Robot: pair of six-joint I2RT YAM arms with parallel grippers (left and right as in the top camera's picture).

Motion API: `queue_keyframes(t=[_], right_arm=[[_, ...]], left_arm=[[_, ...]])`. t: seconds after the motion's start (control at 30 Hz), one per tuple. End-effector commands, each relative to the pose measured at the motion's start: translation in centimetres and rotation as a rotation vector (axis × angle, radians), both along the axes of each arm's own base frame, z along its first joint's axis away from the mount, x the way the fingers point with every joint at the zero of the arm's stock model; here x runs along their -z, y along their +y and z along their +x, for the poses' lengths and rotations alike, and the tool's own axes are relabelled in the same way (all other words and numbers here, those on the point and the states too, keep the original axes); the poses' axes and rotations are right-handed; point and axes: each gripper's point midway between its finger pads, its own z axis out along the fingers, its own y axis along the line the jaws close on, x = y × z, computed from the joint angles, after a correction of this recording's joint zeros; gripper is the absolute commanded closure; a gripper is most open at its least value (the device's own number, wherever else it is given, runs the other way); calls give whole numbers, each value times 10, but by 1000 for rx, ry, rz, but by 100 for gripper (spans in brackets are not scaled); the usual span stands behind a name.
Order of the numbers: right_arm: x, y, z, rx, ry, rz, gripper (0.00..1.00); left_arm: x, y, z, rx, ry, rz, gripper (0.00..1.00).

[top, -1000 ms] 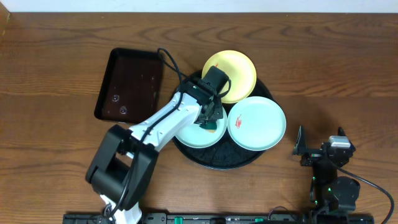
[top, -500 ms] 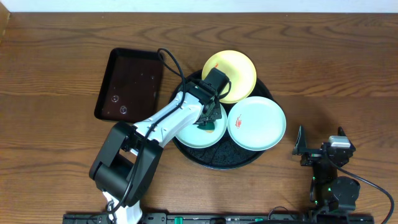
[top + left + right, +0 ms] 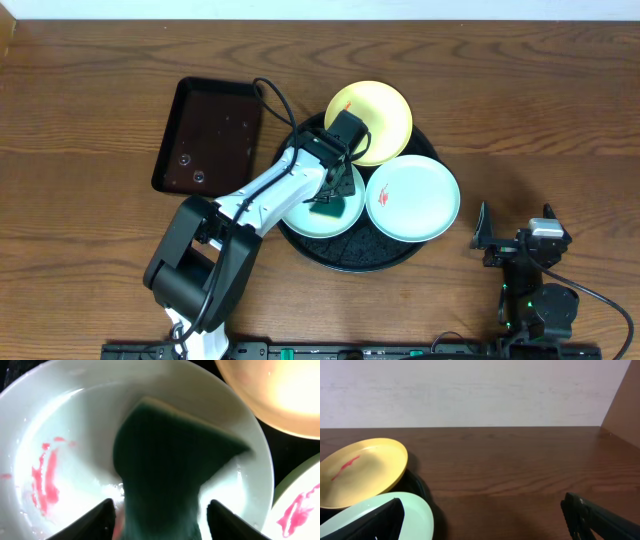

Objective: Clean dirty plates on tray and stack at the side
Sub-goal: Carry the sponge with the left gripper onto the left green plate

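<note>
While the left gripper (image 3: 160,506) is hovering over the pale mint-blue round plate (image 3: 60,425) on the left of the large round black raised-rim tray (image 3: 350,262), its jaws are standing apart either side of a dark green scouring sponge with a yellow foam back (image 3: 170,450). The sponge seems, through the blur, to be lying loose on the wet glaze beside the red-orange smears (image 3: 42,472) it is meant to scrub. With the other mint plate (image 3: 412,198) and the pale yellow plate (image 3: 375,115), all 3 are sitting unstacked on the tray, and the right gripper (image 3: 482,512) is waiting wide open over the wood-grain table (image 3: 510,470), well apart.
</note>
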Motion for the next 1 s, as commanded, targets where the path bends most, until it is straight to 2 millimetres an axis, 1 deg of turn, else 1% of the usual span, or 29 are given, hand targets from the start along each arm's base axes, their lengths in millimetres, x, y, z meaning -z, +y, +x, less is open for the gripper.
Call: queue_keyframes(t=[0.0,0.13,0.23,0.3,0.37,0.4,0.47,0.53,0.57,0.67,0.77,0.97], right_arm=[[1,2,0,-6,2,-15,1],[1,2,0,-6,2,-15,1],[1,2,0,-6,2,-15,1],[1,2,0,-6,2,-15,1],[1,2,0,-6,2,-15,1],[1,2,0,-6,2,-15,1],[1,2,0,-6,2,-15,1],[1,2,0,-6,2,-15,1],[1,2,0,-6,2,-15,1],[1,2,0,-6,2,-15,1],[1,2,0,-6,2,-15,1],[1,2,0,-6,2,-15,1]], left_arm=[[-18,1,3,-5,-44,-12,32],[-42,-1,6,-5,-97,-48,28],[-70,0,9,-10,-158,-89,27],[-93,4,11,-21,-207,-121,26],[-116,13,12,-40,-254,-145,26],[-126,17,12,-49,-272,-155,20],[-147,30,11,-75,-311,-176,20],[-161,41,9,-95,-337,-185,19],[-170,52,7,-86,-355,-175,19],[-175,66,6,-46,-373,-142,19],[-172,76,6,1,-364,-98,19],[-166,84,4,26,-340,-65,19]])
